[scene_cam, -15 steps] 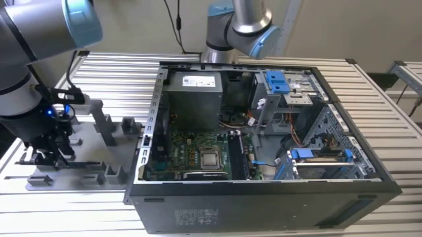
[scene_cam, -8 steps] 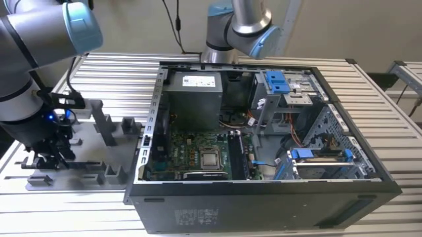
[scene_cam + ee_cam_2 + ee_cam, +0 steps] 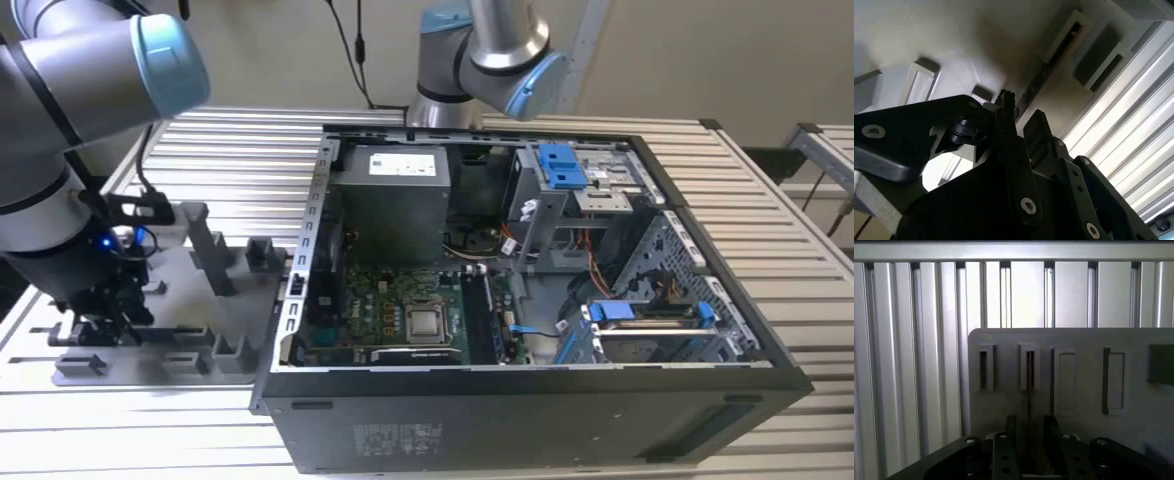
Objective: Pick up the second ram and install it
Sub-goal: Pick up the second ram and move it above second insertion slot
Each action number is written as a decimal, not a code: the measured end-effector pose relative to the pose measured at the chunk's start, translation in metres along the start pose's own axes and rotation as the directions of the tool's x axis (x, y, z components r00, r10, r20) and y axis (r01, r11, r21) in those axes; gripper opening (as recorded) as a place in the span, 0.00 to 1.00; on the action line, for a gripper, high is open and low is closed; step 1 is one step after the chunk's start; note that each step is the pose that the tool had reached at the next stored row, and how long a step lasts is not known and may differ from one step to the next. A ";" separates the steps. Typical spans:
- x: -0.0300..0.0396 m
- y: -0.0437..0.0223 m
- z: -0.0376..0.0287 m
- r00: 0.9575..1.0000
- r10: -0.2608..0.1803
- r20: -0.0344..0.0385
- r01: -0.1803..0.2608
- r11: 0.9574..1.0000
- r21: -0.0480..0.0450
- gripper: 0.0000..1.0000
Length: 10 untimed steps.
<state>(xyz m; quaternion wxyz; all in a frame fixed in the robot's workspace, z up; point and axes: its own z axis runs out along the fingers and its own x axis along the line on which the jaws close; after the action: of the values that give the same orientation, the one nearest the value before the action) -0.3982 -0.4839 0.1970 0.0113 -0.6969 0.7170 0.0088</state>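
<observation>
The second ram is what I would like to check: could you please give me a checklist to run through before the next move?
1. Gripper open: ok; its fingers stand apart in the first wrist view.
2. Second ram between the fingers: ok, edge-on, with a gap on each side.
3. Ram standing in a slot of the grey fixture: ok.
4. Grip made on the ram: not ok, no contact shows.
5. Computer case open: ok.
6. Memory slots free to take it: cannot tell.
</observation>
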 end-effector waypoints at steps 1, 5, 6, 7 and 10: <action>0.0000 0.0001 0.0007 1.000 0.000 0.000 0.000 1.000 0.000 0.36; 0.0000 0.0002 0.0019 1.000 -0.002 0.000 0.002 1.000 0.000 0.36; 0.0000 0.0002 0.0019 1.000 -0.002 0.000 0.002 1.000 0.000 0.36; 0.0000 0.0002 0.0020 1.000 -0.003 0.000 0.003 1.000 0.000 0.36; 0.0000 0.0002 0.0020 1.000 -0.004 0.000 0.004 1.000 0.000 0.36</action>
<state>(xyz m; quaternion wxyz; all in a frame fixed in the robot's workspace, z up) -0.3984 -0.4838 0.1950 0.0113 -0.6984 0.7156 0.0088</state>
